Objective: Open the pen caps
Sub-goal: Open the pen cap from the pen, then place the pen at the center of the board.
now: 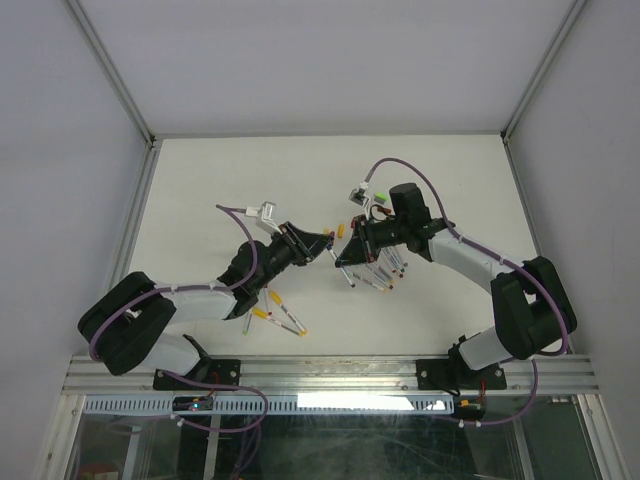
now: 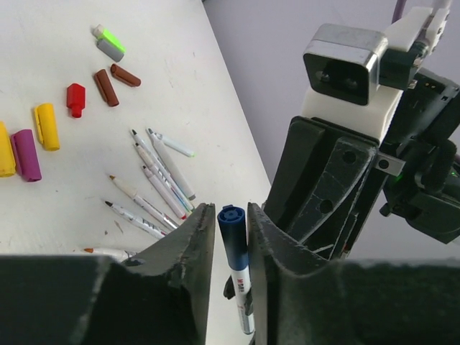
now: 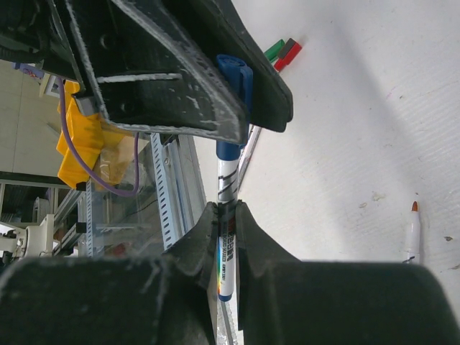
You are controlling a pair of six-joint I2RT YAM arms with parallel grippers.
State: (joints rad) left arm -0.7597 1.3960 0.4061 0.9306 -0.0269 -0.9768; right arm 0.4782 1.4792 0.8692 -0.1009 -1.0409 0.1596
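A white pen point(image 3: 226, 180) with a blue pen cap point(image 2: 231, 233) hangs in the air between the two arms. My right gripper point(image 3: 228, 210) is shut on the pen's barrel. Around the blue pen cap point(image 3: 233, 79) sits my left gripper point(image 2: 231, 215), its fingers point(image 2: 194, 244) closing on it. From above, the left gripper point(image 1: 326, 242) and right gripper point(image 1: 350, 252) meet tip to tip over the middle of the table. Loose pen caps lie on the table: red point(image 2: 75, 98), brown point(image 2: 106, 87), yellow point(image 2: 47, 126) and purple point(image 2: 26, 154).
Several uncapped pens point(image 2: 154, 183) point(image 1: 380, 272) lie in a bunch under the right gripper. More pens and yellow caps point(image 1: 285, 318) lie beside the left arm. A green and grey cap point(image 2: 109, 44) lies further off. Another uncapped pen point(image 3: 412, 230) rests alone on the white table.
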